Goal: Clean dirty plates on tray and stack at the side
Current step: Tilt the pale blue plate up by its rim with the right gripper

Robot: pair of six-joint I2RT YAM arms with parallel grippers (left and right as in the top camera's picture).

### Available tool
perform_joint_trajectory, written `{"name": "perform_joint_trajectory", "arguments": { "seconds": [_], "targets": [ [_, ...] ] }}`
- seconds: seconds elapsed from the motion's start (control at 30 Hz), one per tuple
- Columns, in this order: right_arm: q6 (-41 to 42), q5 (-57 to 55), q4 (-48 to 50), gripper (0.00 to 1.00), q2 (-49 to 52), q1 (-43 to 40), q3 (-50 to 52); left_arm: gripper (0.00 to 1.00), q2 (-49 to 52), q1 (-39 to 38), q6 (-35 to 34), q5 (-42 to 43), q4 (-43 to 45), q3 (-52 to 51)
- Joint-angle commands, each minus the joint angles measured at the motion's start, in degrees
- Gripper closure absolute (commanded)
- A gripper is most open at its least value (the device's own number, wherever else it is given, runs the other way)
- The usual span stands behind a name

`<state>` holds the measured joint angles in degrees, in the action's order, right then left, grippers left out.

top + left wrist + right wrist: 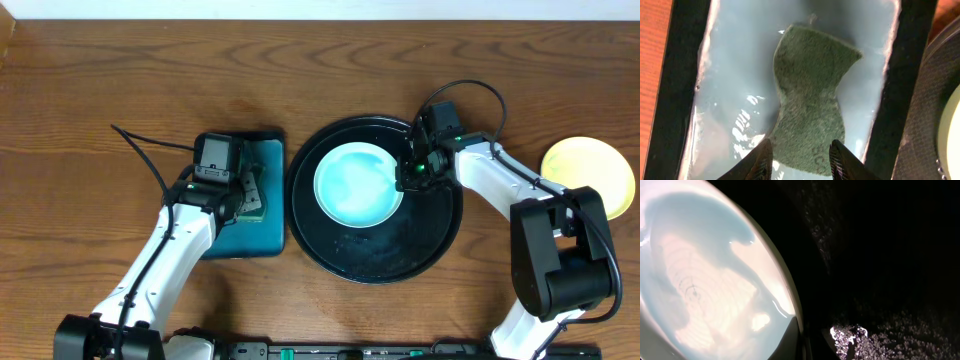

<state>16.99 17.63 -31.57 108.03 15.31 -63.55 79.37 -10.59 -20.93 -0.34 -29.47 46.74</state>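
Pale mint-white round plate (358,185) lay wet in the large round black tray (380,262), the right pincer (412,172) closed on its right rim (seemingly a steadying pinch). The left pincer (801,162) hung with jaws apart over the green scouring sponge (810,90) in the teal rectangular tray (660,100). Scrubbing looked finished, so next would come lifting it clear to stack beside the pale yellow plate (588,175).

This is looking like a robotics lab: a left arm (170,255) and a right arm (490,175) are standing at the near edge of a bare wooden table (80,90), with a plain white wall (300,8) running along its far edge.
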Motion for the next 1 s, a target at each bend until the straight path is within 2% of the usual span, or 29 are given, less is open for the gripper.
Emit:
{"name": "perform_joint_trajectory", "arguments": {
  "seconds": [0.0,0.37,0.97],
  "targets": [
    [-2.54,1.03,0.92,0.99,-3.61,0.39,0.35,0.61,0.15,0.17,-0.13,-0.13,-0.98,-0.07],
    [-5.33,-2.82,0.42,0.99,-13.51,0.39,0.33,0.61,0.15,0.17,-0.35,-0.11,-1.38,-0.13],
    [-5.51,-30.01,-4.87,0.99,-26.38,4.24,0.33,0.61,0.15,0.17,-0.35,-0.13,-1.36,-0.13]
  ]
}}
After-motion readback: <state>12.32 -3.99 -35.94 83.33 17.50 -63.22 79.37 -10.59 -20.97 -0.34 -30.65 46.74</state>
